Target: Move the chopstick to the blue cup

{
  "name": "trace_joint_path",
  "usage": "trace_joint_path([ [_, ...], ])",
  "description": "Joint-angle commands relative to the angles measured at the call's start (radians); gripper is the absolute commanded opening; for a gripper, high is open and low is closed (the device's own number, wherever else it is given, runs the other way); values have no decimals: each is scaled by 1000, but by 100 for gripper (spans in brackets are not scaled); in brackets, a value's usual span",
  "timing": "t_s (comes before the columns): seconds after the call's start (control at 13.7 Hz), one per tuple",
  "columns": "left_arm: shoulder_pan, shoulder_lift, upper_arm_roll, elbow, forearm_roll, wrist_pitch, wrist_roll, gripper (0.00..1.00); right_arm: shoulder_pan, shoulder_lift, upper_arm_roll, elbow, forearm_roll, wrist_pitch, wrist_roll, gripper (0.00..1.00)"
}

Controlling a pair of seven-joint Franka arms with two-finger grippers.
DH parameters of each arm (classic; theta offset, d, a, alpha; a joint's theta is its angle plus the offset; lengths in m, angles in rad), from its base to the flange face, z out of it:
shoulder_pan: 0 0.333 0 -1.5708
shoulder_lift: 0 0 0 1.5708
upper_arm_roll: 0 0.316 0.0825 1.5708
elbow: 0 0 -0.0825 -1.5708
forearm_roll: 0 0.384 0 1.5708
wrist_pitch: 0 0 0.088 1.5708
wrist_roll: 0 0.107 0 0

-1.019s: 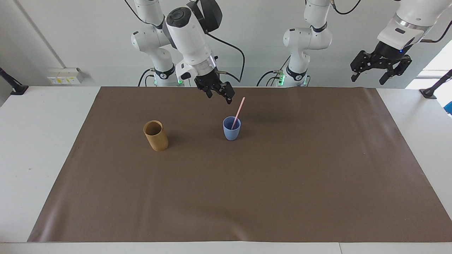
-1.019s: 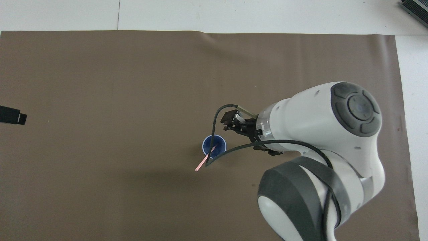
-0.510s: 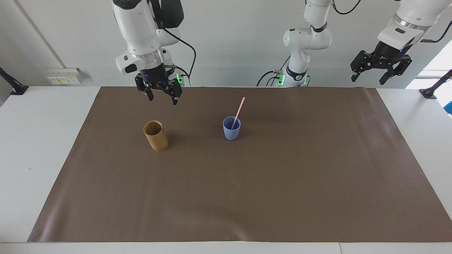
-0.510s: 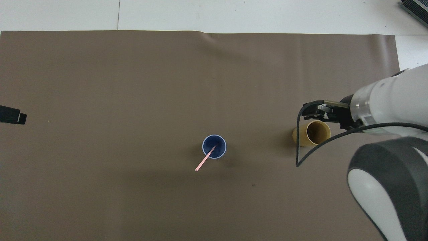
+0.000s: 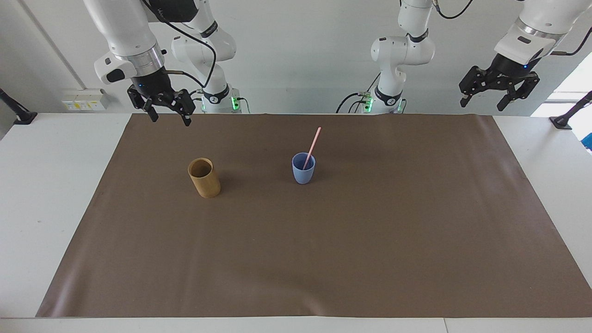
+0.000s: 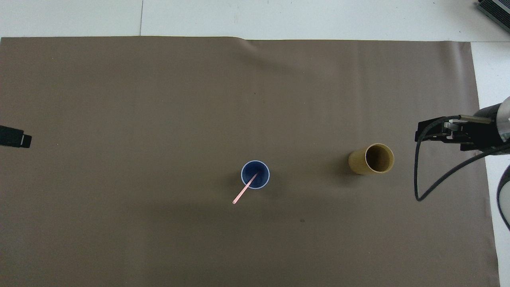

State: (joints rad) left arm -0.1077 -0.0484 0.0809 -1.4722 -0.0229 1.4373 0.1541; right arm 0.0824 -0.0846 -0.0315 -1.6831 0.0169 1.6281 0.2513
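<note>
The blue cup stands upright near the middle of the brown mat. A pale pink chopstick rests inside it, leaning over the rim toward the robots. My right gripper hangs open and empty in the air near the middle of the mat's edge at the right arm's end. My left gripper waits open and empty, raised off the mat at the left arm's end; only a black tip of it shows in the overhead view.
A tan bamboo-like cylinder stands upright and empty beside the blue cup, toward the right arm's end. The brown mat covers most of the white table.
My right gripper has swung away from above the blue cup, past the tan cylinder, to near the middle of the mat's edge at the right arm's end. Cup, chopstick and left arm stayed still.
</note>
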Motion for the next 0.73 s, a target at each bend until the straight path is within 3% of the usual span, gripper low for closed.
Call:
trace_joint_path([
  [0.0,13,9,-10,19,17,2,1,100,-41,48,16,92,-34,-99,-110,100],
  [0.07,13,9,-10,19,17,2,1,100,-44,87,15,161,-31,-176,-151,100],
  [0.15,13,9,-10,19,17,2,1,100,-43,95,15,174,-31,-180,-149,100],
  [0.29,13,9,-10,19,17,2,1,100,-36,79,13,134,-35,-111,-141,100],
  [0.66,13,9,-10,18,17,2,-1,100,-35,25,16,111,-60,-181,-78,100],
])
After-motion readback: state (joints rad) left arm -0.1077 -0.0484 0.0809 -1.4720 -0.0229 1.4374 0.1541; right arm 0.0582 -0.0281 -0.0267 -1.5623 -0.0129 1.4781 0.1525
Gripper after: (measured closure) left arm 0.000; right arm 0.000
